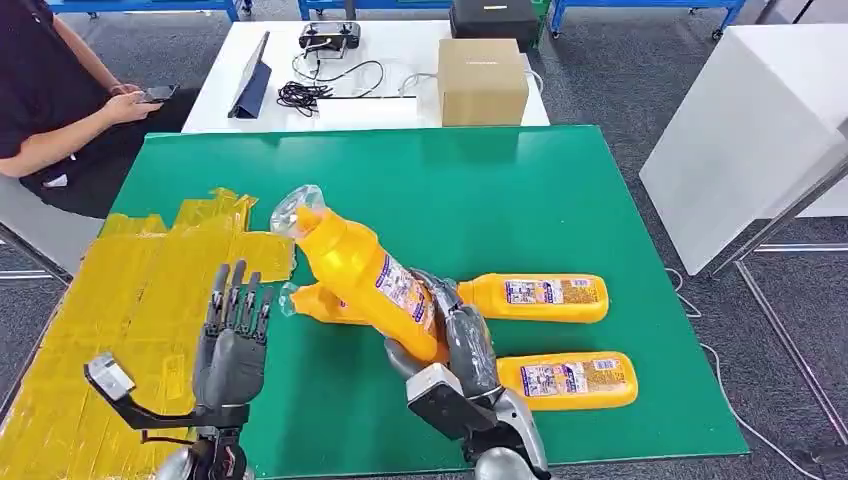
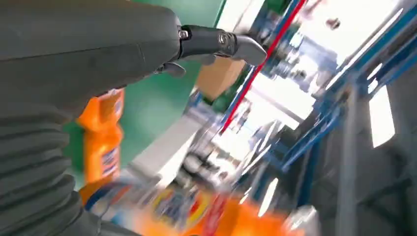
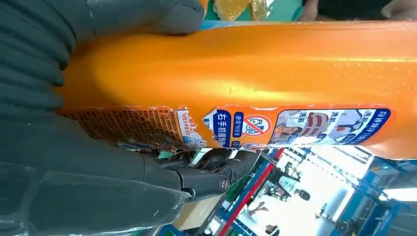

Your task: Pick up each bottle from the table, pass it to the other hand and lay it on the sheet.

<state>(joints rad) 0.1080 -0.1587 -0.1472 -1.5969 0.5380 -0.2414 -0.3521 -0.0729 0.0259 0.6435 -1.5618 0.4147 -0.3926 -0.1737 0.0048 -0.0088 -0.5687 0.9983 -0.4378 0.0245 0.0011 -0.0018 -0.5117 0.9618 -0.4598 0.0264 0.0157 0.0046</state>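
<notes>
My right hand [image 1: 462, 345] grips an orange bottle [image 1: 365, 270] by its lower body and holds it tilted above the green table, its plastic-wrapped cap pointing up and left. The right wrist view has the same bottle [image 3: 255, 78] wrapped by my right hand [image 3: 74, 123]. My left hand [image 1: 232, 335] stands upright with fingers apart and nothing in it, left of the bottle, beside the yellow sheet [image 1: 120, 310]. Three more orange bottles lie on the table: one [image 1: 318, 303] partly behind the held bottle, one [image 1: 535, 297] to its right, one [image 1: 568, 379] near the front edge.
A green mat [image 1: 480, 190] covers the table. Behind it a white table carries a cardboard box [image 1: 482, 80], cables and a tablet. A person [image 1: 50, 100] sits at the back left with a phone. A white cabinet [image 1: 750, 130] stands at the right.
</notes>
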